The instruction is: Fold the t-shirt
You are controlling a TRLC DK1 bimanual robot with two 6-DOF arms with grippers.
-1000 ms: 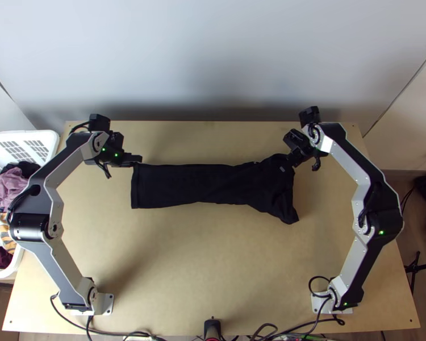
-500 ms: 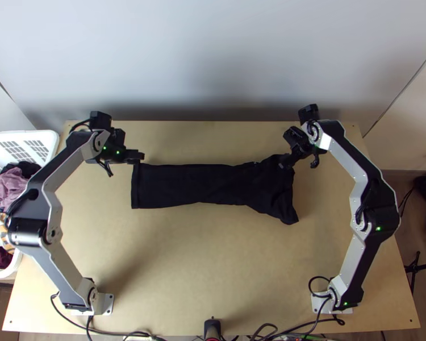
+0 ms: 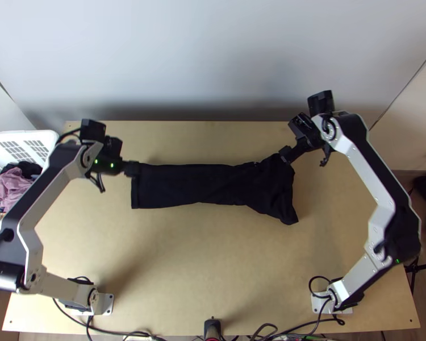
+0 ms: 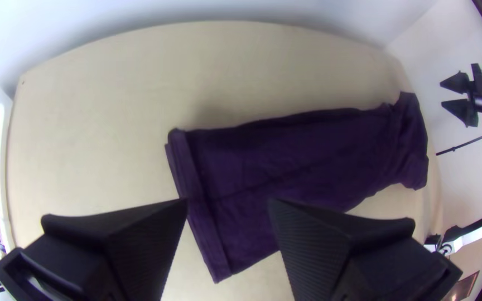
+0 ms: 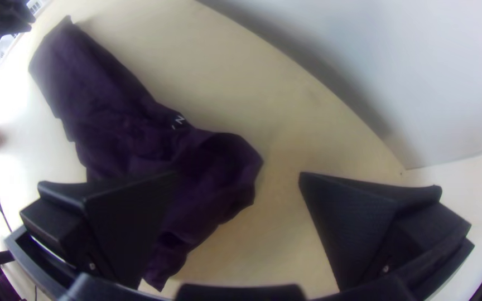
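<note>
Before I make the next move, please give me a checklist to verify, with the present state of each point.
1. Left gripper, jaws open: ok.
2. Right gripper, jaws open: ok.
3. Black cloth t-shirt lying on the light wooden table: ok.
4. T-shirt smooth near the right gripper: not ok, bunched.
5. White plastic basket apart from the t-shirt: ok.
6. Jaws low enough to grip the t-shirt: cannot tell.

The left gripper (image 3: 136, 169) and right gripper (image 3: 285, 154) are pointing inward from outward-bent arms (image 3: 365, 167), both holding their fingers (image 4: 140, 239) wide apart.
</note>
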